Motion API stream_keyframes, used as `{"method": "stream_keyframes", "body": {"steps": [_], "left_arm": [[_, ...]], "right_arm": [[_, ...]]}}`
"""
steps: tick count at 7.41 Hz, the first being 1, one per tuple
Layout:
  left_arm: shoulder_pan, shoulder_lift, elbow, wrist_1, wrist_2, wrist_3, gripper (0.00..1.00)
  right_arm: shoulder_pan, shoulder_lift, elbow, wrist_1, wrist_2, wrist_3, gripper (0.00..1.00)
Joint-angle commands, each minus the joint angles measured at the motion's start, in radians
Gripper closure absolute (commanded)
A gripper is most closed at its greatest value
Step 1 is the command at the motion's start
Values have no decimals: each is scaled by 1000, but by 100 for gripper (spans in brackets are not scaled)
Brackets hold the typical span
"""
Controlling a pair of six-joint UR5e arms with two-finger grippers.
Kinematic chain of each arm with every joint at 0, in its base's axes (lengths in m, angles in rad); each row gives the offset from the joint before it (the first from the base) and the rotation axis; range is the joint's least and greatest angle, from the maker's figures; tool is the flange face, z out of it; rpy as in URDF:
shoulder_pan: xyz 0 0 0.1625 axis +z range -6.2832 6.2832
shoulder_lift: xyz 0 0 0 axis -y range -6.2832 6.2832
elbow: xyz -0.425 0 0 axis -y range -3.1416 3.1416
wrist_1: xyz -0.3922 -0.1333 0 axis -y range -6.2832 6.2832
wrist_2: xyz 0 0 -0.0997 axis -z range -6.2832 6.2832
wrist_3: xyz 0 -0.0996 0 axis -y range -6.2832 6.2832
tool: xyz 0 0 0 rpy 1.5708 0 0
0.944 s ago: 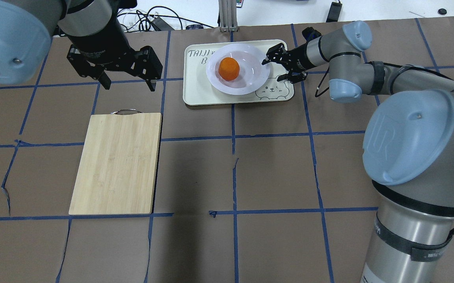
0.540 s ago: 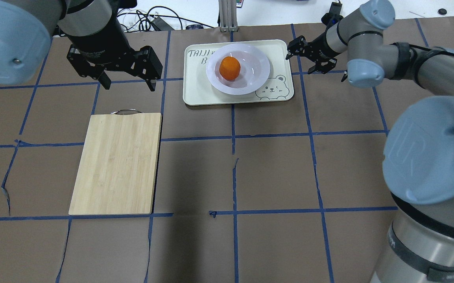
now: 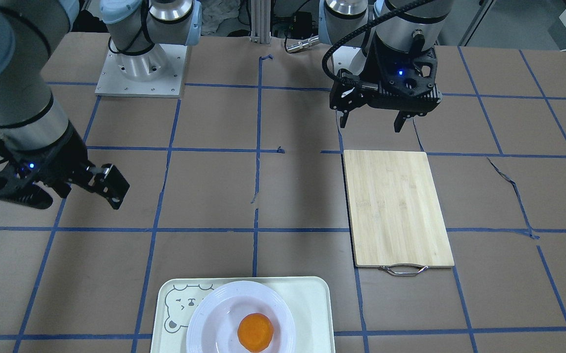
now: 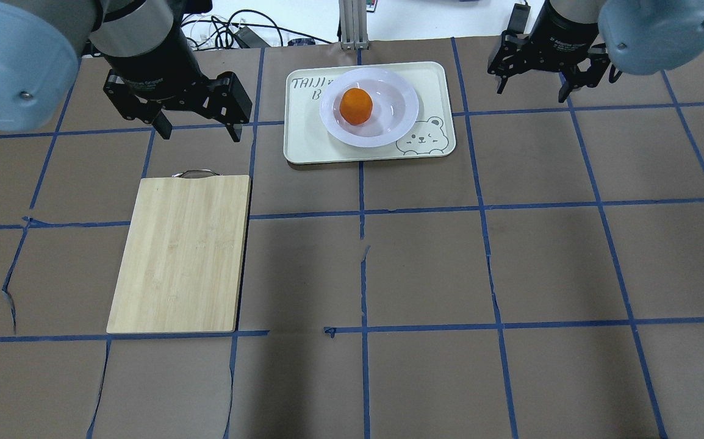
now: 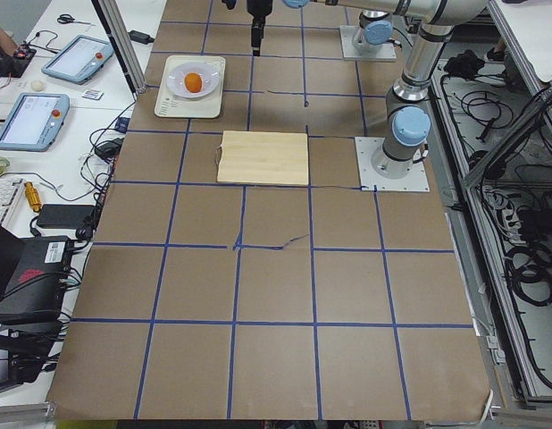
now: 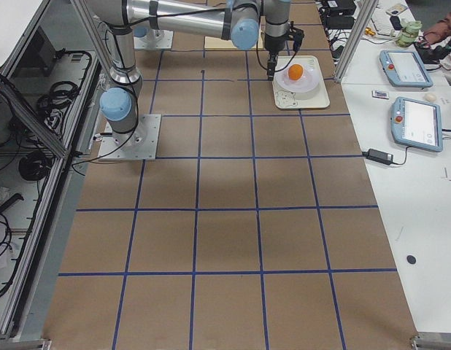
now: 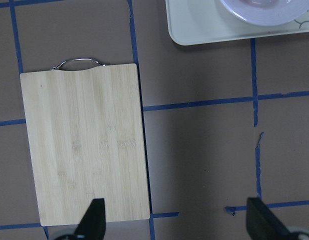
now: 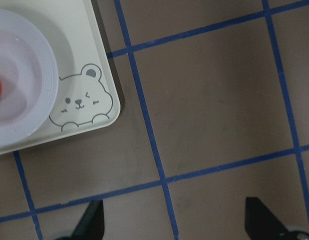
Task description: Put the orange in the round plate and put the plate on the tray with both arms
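The orange lies in the sunken centre of the white round plate. The plate rests on the pale tray, beside its bear drawing, at the far middle of the table. My right gripper hangs open and empty above the bare table to the right of the tray, fingers pointing down. My left gripper hovers open and empty left of the tray, above the far end of the cutting board. In the front-facing view the orange, plate and tray sit at the bottom edge.
A bamboo cutting board with a metal handle lies on the left half of the table, below the left gripper. Brown paper with blue tape lines covers the table. Cables lie beyond the far edge.
The right gripper has drawn back from the plate's right rim, off the tray and further right, turning to point down. The plate, orange and left arm have not moved.
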Motion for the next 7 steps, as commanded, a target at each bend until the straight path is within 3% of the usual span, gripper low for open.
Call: {"method": "stream_keyframes", "body": {"steps": [1,3,4,7], "left_arm": [[0,0,0,0,0,0,0],[0,0,0,0,0,0,0],[0,0,0,0,0,0,0],[0,1,0,0,0,0,0]], "right_arm": [[42,-109,-9,141,-36,-1,0],[36,-152,-38,176,-8,-41,0],[36,-152,-32,160,-5,-118,0],[39,-149,-17,110,-17,-127,0]]}}
